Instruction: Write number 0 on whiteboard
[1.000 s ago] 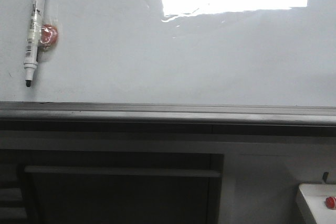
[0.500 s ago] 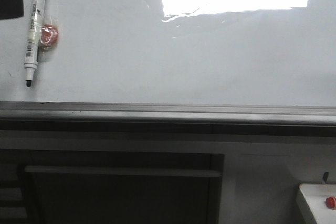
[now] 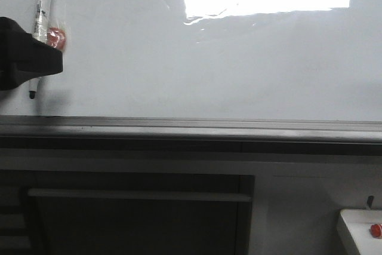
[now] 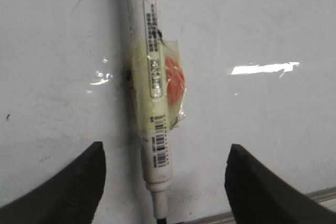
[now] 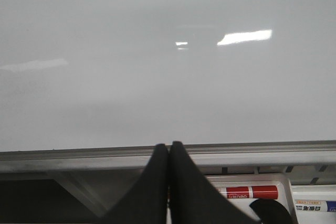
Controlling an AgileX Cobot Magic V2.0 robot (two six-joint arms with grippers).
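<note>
Whiteboard [image 3: 227, 58] stands blank ahead of you, no 0 drawn yet. At its left the marker [image 4: 152, 108] hangs upright, nib down, centred between your left gripper [image 4: 163, 182]'s spread fingers, so that arm is nearer. Your right gripper [image 5: 169, 182], fingers pressed together and empty, waits low by the rail [image 5: 236, 150].

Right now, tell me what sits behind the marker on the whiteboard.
Behind the marker a red disc shows under clear tape against the whiteboard. The barrel covers part of the disc, so its full shape stays hidden. The left tool is open around the marker.
</note>
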